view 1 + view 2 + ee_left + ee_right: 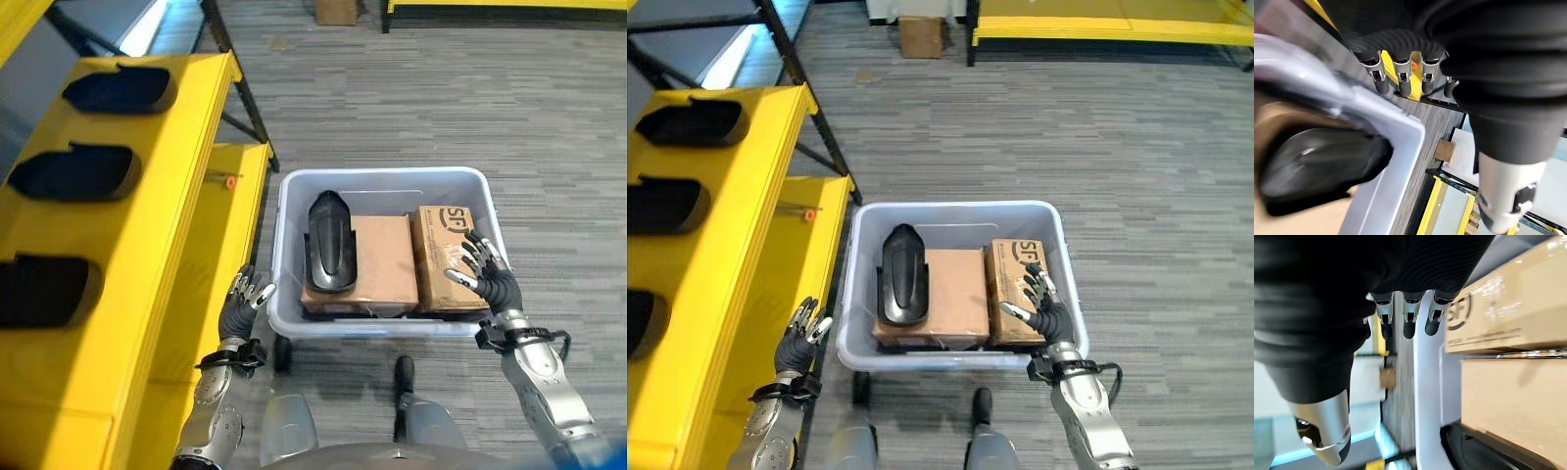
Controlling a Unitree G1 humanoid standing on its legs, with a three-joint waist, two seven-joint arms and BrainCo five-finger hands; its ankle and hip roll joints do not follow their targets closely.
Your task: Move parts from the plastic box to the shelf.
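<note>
A pale grey plastic box (pixel 285 255) stands on the floor beside the yellow shelf (pixel 157 245). Inside it a black moulded part (pixel 330 242) lies on a brown carton (pixel 377 262), with a second printed carton (pixel 446 257) to the right. Several black parts sit in the shelf's top, one of them (pixel 76 171) near the middle. My left hand (pixel 242 305) hovers open outside the box's left wall, fingers relaxed. My right hand (pixel 488 274) is open over the box's right front corner, above the printed carton (pixel 1498 313), holding nothing.
A lower yellow shelf board (pixel 230 196) with a small orange bit (pixel 230 181) runs along the box's left side. A cardboard box (pixel 921 36) stands far back on the grey carpet. Another yellow frame (pixel 1117 24) lies at the far right.
</note>
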